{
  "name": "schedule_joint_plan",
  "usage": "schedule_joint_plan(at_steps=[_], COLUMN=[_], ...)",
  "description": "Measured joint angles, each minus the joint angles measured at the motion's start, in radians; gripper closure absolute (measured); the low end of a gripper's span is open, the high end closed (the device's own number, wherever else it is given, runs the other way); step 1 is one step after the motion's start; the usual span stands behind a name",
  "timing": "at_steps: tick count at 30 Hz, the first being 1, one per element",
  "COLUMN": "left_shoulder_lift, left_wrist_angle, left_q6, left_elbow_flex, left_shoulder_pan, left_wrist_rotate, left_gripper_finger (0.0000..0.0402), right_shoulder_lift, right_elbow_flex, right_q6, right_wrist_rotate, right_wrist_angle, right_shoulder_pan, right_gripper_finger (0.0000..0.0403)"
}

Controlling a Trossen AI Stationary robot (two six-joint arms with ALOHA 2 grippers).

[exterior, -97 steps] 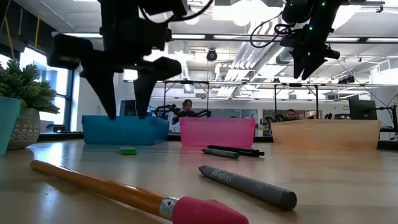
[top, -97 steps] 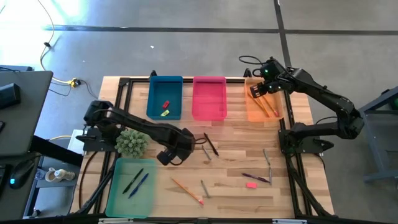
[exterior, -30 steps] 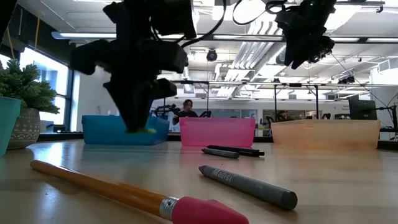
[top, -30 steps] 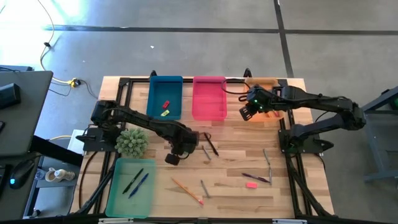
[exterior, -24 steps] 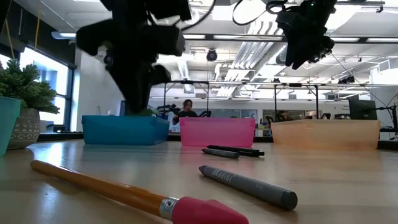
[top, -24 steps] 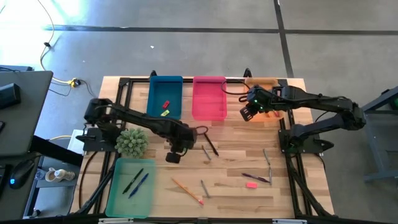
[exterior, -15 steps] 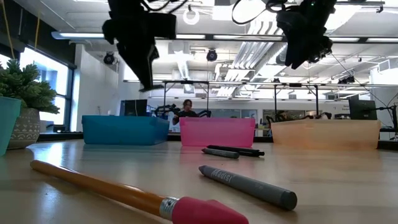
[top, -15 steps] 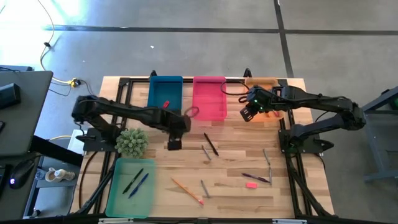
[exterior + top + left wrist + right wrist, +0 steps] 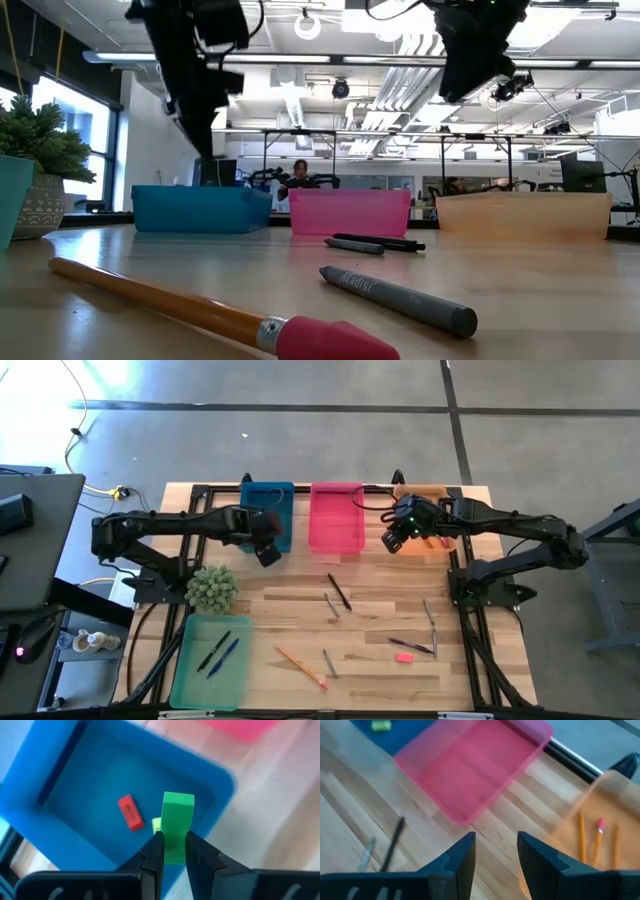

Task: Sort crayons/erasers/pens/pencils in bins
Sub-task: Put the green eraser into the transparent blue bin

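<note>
My left gripper (image 9: 267, 550) (image 9: 174, 840) hangs over the near end of the blue bin (image 9: 262, 500) (image 9: 75, 795), shut on a green eraser (image 9: 177, 812). In the bin lie a red eraser (image 9: 131, 813) and a yellow-green one (image 9: 156, 824), partly hidden behind the held eraser. My right gripper (image 9: 393, 542) (image 9: 496, 855) is open and empty, in the air between the pink bin (image 9: 470, 775) and the orange bin (image 9: 585, 850), which holds pencils (image 9: 599, 837). My left gripper pinches the green eraser between its two fingers by its near part (image 9: 174, 847). The rest of the block sticks out past the fingertips. The eraser is lifted clear, above the blue bin's floor.
On the wood lie a pen (image 9: 339, 592) beside a crayon (image 9: 330, 604), more crayons (image 9: 430, 612) (image 9: 327, 662), another pen (image 9: 411, 646), a pink eraser (image 9: 404, 657) and a pencil (image 9: 300, 666). The green bin (image 9: 190, 675) holds pens; a potted plant (image 9: 211, 588) stands by it.
My left gripper has risen from the table's middle with the green eraser, which is lifted clear, and has gone toward the far left, ending over the blue bin's near end. It has closed on the eraser.
</note>
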Motion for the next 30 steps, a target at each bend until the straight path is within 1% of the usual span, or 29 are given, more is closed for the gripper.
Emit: schedule_joint_plan(at_steps=[2,4,6,9,14,18,22,26,30], left_shoulder_lift=[0.002,0.012,0.023,0.027,0.029,0.029,0.029,0.029,0.029], left_wrist_angle=[0.023,0.087,0.105,0.147,0.173,0.169,0.166,0.165,0.164], left_q6=[0.015,0.041,0.055,0.077,0.079,0.078,0.079,0.09,0.135], left_elbow_flex=[-0.028,-0.047,-0.059,-0.056,-0.057,-0.057,-0.057,-0.057,-0.057], left_shoulder_pan=[0.043,0.082,0.124,0.179,0.272,0.333,0.368,0.382,0.385], left_wrist_rotate=[0.016,0.056,0.085,0.095,0.148,0.223,0.267,0.271,0.302], left_gripper_finger=[0.0351,0.0351,0.0351,0.0351,0.0351,0.0351,0.035,0.035,0.0335], right_shoulder_lift=[0.0,0.0,0.0,0.0,0.024,0.076,0.14,0.196,0.243], right_elbow_flex=[0.0,0.0,0.0,0.0,0.001,0.001,0.001,0.001,0.001], right_q6=[0.005,0.038,0.077,0.121,0.221,0.285,0.3,0.3,0.287], right_wrist_rotate=[0.0,0.0,0.005,0.027,0.065,0.064,0.055,0.048,0.048], right_wrist_angle=[0.04,0.081,0.124,0.181,0.246,0.291,0.348,0.409,0.477], right_shoulder_pan=[0.0,0.0,0.0,0.0,0.0,0.008,0.037,0.074,0.113], right_gripper_finger=[0.0265,0.0265,0.0265,0.0265,0.0265,0.0265,0.0265,0.0265,0.0265])
